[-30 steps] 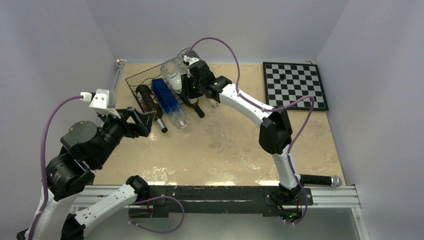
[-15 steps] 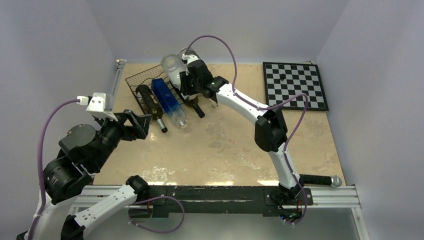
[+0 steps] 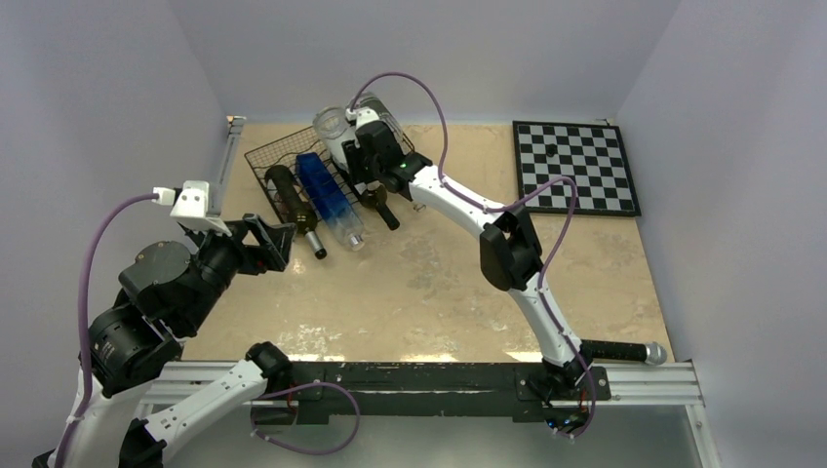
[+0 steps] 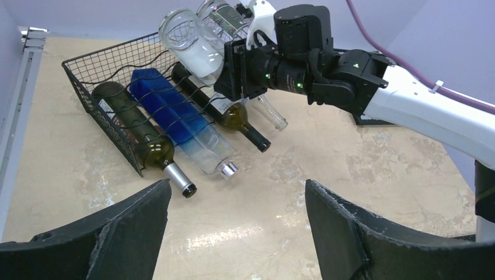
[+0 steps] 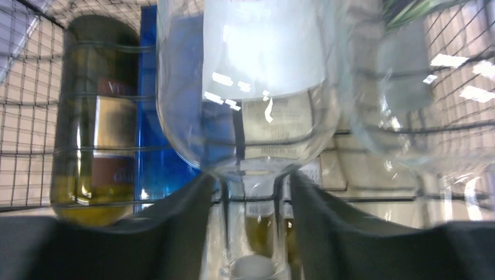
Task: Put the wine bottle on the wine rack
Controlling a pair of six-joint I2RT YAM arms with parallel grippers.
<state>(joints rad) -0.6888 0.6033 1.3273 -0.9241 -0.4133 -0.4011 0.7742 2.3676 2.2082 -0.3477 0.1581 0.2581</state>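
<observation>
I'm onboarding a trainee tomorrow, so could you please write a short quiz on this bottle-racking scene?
1. True or false: the left hand is holding a bottle.
2. What does the right hand grip? A nothing; B the clear bottle, by its neck; C the chessboard.
3. What colour is the square-sided bottle lying in the wine rack?

Key: 1 false, it is open with nothing between its fingers; 2 A; 3 blue.
</observation>
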